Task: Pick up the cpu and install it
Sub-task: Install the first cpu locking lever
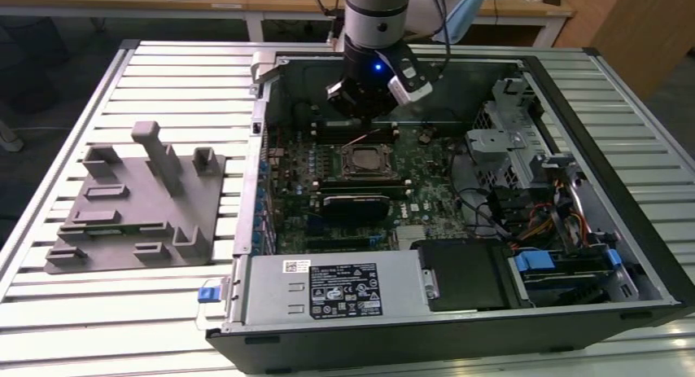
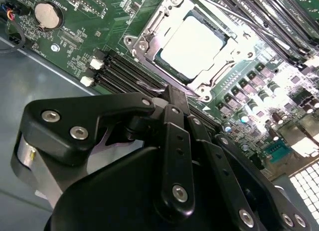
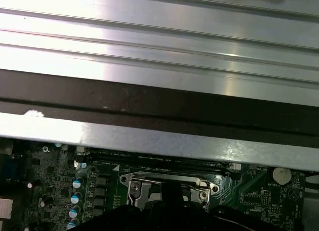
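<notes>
The cpu (image 2: pixel 195 42), a pale silvery square, lies flat inside the metal socket frame (image 2: pixel 149 39) on the green motherboard (image 1: pixel 429 194). In the exterior view the cpu (image 1: pixel 366 160) sits mid-board in the open computer case (image 1: pixel 456 344). My gripper (image 1: pixel 364 120) hangs over the board just behind the socket, toward the case's back wall. In the second wrist view my gripper (image 2: pixel 174 94) has its black fingers drawn together, shut with nothing between them, the tip a short way from the socket's edge and above the memory slots (image 2: pixel 124 71).
A large grey tray with upright posts (image 1: pixel 136 206) rests on the slatted table at the exterior view's left. Inside the case, a power supply (image 1: pixel 325 287) fills the near end, and a drive cage with cables (image 1: pixel 543 206) stands at the exterior view's right.
</notes>
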Tool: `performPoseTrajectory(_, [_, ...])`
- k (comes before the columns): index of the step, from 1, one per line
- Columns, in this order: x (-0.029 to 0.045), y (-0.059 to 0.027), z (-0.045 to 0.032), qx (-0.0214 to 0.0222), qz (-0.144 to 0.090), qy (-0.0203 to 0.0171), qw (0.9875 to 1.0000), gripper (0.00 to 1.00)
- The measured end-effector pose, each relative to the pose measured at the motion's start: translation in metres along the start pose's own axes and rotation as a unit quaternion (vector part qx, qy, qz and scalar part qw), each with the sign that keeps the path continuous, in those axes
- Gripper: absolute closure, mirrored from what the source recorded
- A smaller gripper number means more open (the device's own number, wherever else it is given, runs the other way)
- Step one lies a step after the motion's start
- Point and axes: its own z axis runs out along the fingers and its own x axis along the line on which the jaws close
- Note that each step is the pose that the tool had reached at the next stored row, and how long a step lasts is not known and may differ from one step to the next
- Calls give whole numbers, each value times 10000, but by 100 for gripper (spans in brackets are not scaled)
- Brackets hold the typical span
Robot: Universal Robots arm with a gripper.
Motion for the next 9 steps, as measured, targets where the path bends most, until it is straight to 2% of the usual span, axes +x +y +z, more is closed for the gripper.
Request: performPoseTrajectory(9, [-34, 31, 51, 0, 0, 0, 10000, 89])
